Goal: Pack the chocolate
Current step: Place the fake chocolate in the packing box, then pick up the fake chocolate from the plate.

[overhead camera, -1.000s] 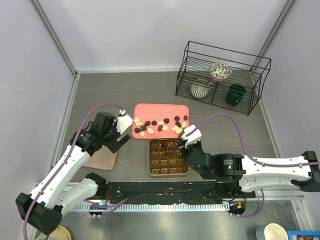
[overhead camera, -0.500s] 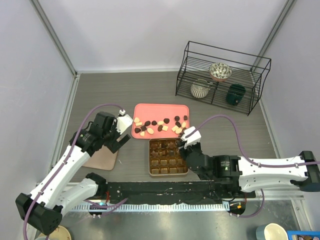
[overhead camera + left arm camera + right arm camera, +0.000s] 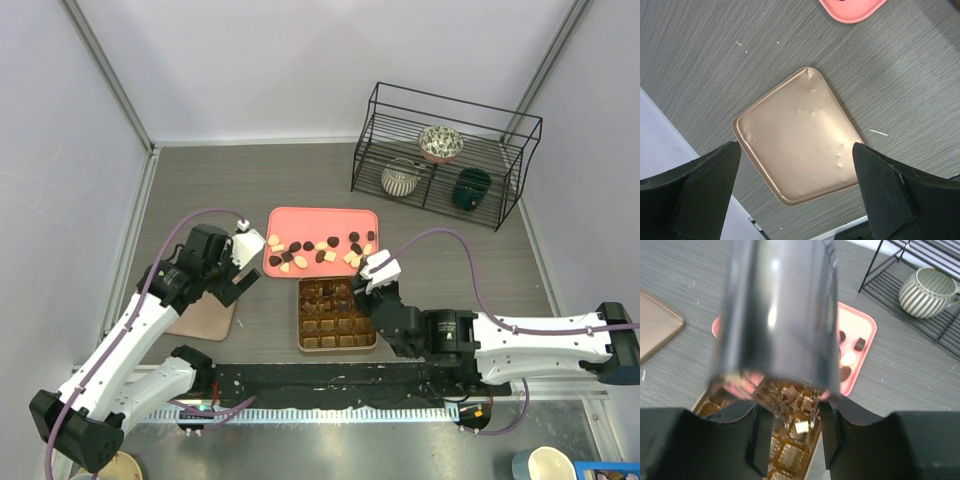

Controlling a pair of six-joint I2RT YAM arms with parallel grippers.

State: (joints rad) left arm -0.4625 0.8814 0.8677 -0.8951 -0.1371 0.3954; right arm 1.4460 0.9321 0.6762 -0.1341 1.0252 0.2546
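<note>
The right gripper point(image 3: 792, 442) hangs over the far-right part of the box point(image 3: 336, 332) by the desk's near edge. Its jaws are slightly apart, and a cream piece point(image 3: 801, 427) sits below the gap, touching neither. The chocolate point(image 3: 318, 250) lies on the tray point(image 3: 320, 219) mid-desk. The left gripper point(image 3: 797, 170) spreads wide above the lid point(image 3: 795, 135), toward the left edge.

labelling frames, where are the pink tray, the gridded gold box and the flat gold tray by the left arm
flat pink tray point(image 3: 320, 222), top external view, bare far part of its floor
gold-brown gridded box point(image 3: 337, 347), top external view, near rim
flat gold-brown rimmed tray point(image 3: 797, 137), left wrist view, its middle
</note>
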